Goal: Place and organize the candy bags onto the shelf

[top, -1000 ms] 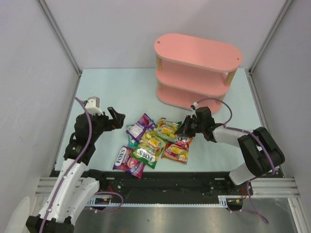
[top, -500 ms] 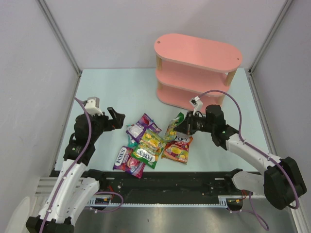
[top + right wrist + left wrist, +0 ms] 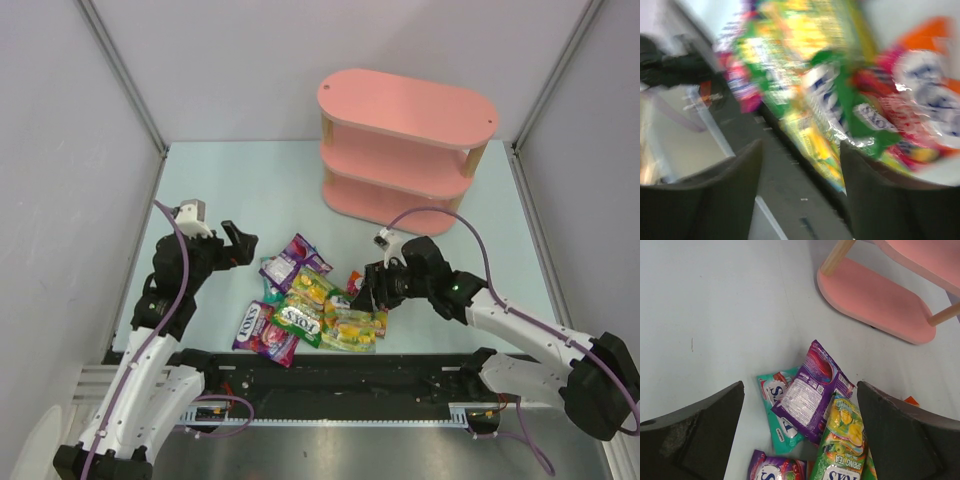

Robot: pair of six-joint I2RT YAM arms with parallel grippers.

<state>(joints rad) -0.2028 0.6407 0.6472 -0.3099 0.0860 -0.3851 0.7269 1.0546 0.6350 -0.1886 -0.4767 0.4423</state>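
At the left side of the table [image 3: 240, 180], the left pincer [image 3: 238, 246] hangs with its fingers spread as wide as they go, pinching nothing. Just to its right the candy bags [image 3: 300, 300] lie in a loose heap on the table. A purple-magenta bag [image 3: 293, 258] is nearest its tips, overlapping a teal bag [image 3: 268, 275] (the wrist view shows the teal one half buried), with a green-yellow bag [image 3: 312, 288] just past them. Nearer the arm bases a purple bag [image 3: 256, 330] and a green bag [image 3: 298, 322] lie touching. Further right, the right pincer [image 3: 368, 290] sits low over the heap's right end. Its fingers are apart and nothing shows between them, though its wrist view is blurred. A yellow-green bag [image 3: 352, 328], just let go, is still falling on the near side of its tips, and an orange-red bag [image 3: 925, 85] is mostly hidden beneath it. The shelf [image 3: 405, 150] stands well behind this pincer.
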